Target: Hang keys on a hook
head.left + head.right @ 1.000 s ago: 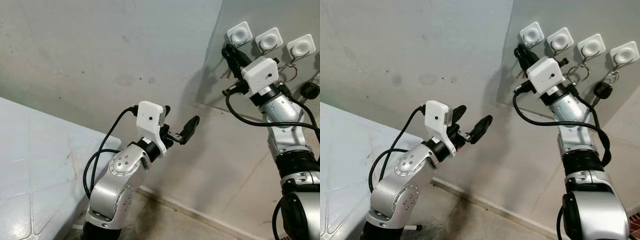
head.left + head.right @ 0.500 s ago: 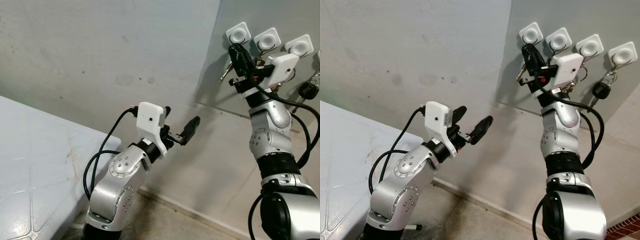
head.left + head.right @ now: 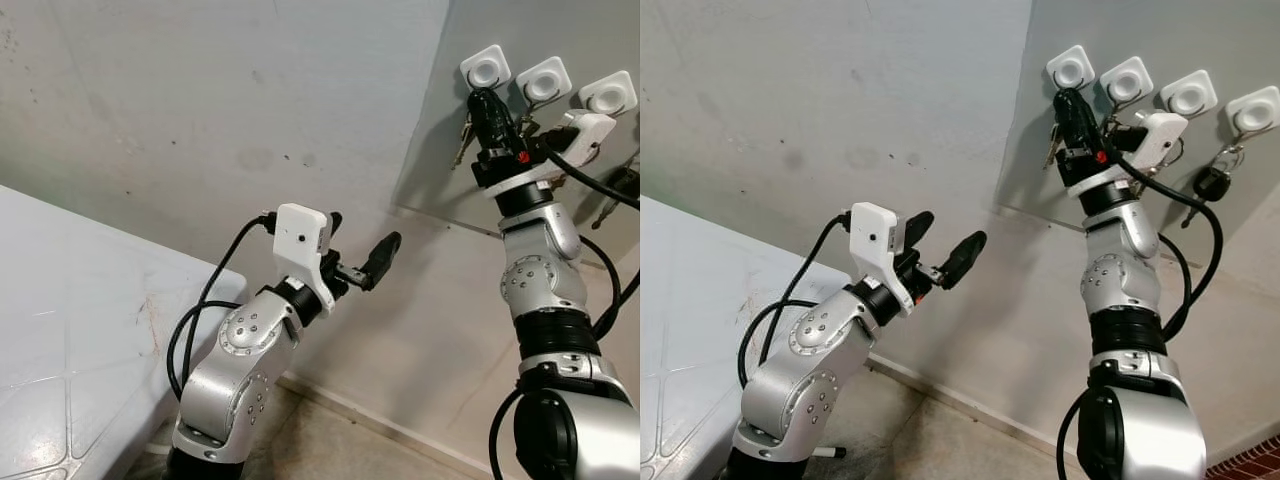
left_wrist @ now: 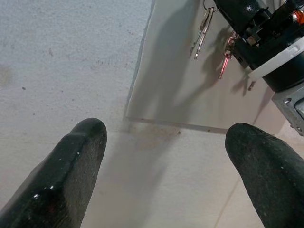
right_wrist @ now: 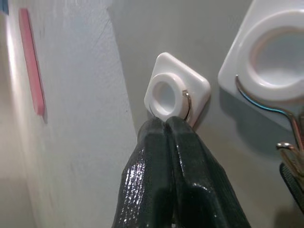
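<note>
The right hand [image 3: 1072,103] is raised to the grey panel [image 3: 1200,190] on the wall, its two black fingers [image 5: 175,190] pressed flat together with their tips right under the first white hook [image 5: 176,92] at the left end of the row. A thin metal ring [image 5: 187,105] sits looped over that hook just at the fingertips, and a bunch of keys [image 4: 203,29] dangles below it beside the hand, hanging against the panel; whether the closed fingers are pinching the ring or only touching it, I cannot tell. The second hook [image 3: 1127,82] next along carries another wire ring, the third hook [image 3: 1189,94] stands behind the arm's white wrist camera, and the fourth hook [image 3: 1253,110] at the right end holds a black car key [image 3: 1211,184]. The left hand [image 3: 358,259] is held out lower down, well apart from the panel, its fingers spread wide and gripping nothing, pointing toward the wall. To the robot's left a pale bench [image 3: 60,320] runs along the wall.
</note>
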Tool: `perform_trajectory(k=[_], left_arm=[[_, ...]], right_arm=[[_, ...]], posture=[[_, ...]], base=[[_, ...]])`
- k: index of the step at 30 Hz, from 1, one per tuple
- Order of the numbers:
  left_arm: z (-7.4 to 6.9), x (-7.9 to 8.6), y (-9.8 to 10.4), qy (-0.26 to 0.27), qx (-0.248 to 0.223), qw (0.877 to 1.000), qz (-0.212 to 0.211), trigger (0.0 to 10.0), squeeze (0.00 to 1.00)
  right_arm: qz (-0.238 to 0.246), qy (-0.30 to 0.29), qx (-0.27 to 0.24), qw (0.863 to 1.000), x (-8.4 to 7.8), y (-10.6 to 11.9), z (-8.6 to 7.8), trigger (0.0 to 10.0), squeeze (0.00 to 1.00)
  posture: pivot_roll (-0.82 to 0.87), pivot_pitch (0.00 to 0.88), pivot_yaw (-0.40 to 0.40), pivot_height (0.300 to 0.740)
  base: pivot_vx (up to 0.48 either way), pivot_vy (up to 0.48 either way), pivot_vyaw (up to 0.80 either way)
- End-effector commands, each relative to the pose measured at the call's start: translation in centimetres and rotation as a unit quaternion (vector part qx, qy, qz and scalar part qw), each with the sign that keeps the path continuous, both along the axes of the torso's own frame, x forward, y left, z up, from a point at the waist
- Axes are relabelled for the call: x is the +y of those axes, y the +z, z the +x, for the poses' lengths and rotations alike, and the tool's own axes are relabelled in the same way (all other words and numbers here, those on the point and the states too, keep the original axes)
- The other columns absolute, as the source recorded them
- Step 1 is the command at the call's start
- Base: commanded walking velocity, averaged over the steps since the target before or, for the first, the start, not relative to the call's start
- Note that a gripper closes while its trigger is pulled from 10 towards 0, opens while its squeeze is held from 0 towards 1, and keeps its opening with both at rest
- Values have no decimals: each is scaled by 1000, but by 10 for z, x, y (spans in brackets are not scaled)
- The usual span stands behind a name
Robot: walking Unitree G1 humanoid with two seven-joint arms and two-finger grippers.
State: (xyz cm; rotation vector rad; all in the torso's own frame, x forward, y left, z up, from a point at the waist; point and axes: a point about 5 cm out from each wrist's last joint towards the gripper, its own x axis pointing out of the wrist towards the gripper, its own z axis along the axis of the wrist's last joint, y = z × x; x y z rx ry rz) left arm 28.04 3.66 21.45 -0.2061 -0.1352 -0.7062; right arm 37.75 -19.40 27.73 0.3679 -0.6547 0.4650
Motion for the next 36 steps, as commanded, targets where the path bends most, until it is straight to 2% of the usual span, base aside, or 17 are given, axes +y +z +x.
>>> perform_trajectory(k=[1,9,14,26,30,32,36], left_arm=[[-3,-3,2,-8,-1,1000,-6,10000,0],[-3,-2,3,-6,-1,1000,-5,10000,0],[-3,-2,3,-7,-2,1000,-6,10000,0],[-3,-3,3,-9,-2,1000,-5,10000,0],[-2,-2,3,-7,-3,1000,-5,10000,0],[-2,-2,3,-5,-3,1000,-5,10000,0],[-3,-2,3,-4,-4,1000,-6,10000,0]], right_arm=[[28,-17,-30,999,-10,16,-4,10000,0],[32,-35,-47,998,-10,27,-4,10000,0],[11,-19,-72,997,-3,31,-10,10000,0],[16,-20,-99,995,0,46,-14,10000,0],[16,-19,-102,994,0,47,-16,10000,0],[-6,-22,-101,995,1,45,-17,10000,0],[-11,-30,-83,996,-3,33,-19,10000,0]], posture=[[2,89,-48,740],[4,89,-51,740],[3,93,-49,740],[4,94,-49,740],[7,93,-51,740],[7,92,-53,740],[7,88,-57,740]], base=[[0,0,0],[0,0,0],[0,0,0],[0,0,0],[0,0,0],[0,0,0],[0,0,0]])
